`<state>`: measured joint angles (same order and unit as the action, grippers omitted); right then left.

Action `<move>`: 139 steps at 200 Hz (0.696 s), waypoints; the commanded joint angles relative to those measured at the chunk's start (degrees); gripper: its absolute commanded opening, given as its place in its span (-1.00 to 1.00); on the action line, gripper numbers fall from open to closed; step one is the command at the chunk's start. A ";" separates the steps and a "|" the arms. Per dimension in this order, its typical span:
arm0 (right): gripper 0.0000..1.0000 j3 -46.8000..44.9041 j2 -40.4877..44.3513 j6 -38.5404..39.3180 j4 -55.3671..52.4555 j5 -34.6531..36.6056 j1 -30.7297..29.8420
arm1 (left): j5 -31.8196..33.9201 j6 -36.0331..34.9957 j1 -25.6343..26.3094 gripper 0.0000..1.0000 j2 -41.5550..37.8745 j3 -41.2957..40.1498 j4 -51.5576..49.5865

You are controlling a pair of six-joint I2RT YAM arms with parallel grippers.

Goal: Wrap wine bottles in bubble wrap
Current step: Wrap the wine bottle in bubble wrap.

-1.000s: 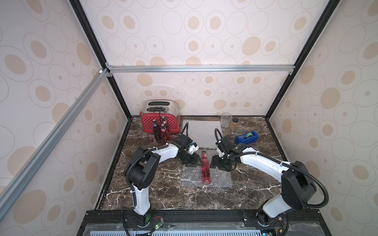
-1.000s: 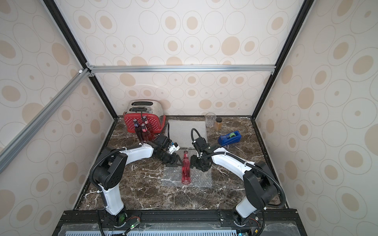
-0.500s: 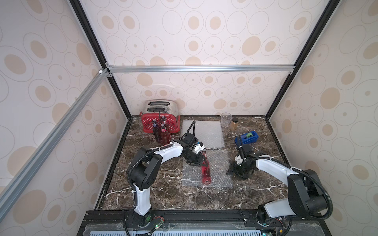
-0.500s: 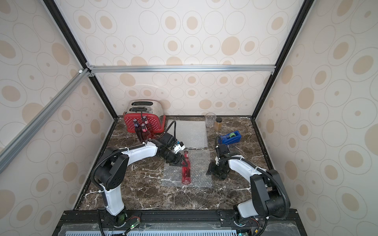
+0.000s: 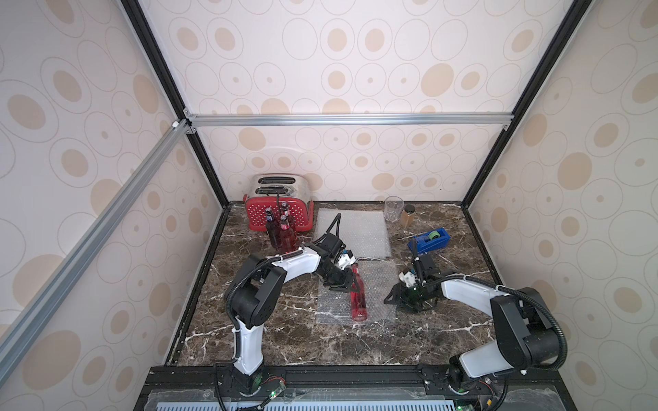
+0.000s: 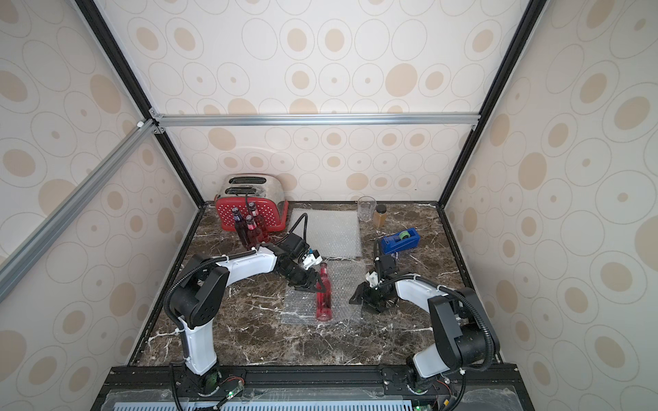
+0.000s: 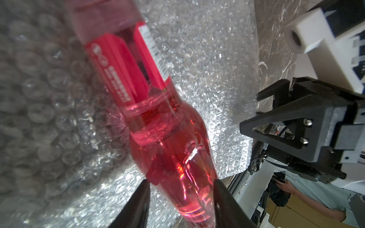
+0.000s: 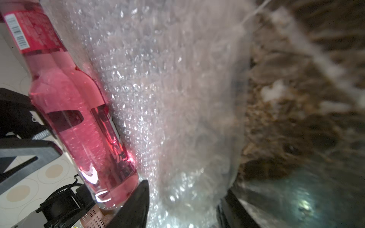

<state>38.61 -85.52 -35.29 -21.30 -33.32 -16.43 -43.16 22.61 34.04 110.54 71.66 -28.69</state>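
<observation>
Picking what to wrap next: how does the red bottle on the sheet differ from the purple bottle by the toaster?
The red bottle lies on the bubble wrap; the purple bottle stands upright on marble. The left gripper straddles the red bottle's body; none is at the purple bottle. Both are slim, long-necked.

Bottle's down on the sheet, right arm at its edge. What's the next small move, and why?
Probably close the right gripper on the edge of the sheet. Its jaws stand open with that edge showing between them. The bottle lies along the sheet's middle, and the left gripper has its jaws flanking the body, which should steady it for the fold.
</observation>
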 commanded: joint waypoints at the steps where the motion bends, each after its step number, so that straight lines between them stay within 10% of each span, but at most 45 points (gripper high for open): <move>1: 0.07 -1.31 0.60 -2.15 2.28 -2.72 -0.40 | 2.02 -1.69 0.50 0.01 0.46 1.32 -2.25; 139: 0.17 -0.29 4.08 -7.42 13.94 -8.04 -5.59 | 3.43 -1.43 0.53 0.05 -0.83 0.66 -2.60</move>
<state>37.89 -81.43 -41.82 -8.34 -40.69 -21.34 -42.61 22.50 34.11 110.48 71.66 -28.84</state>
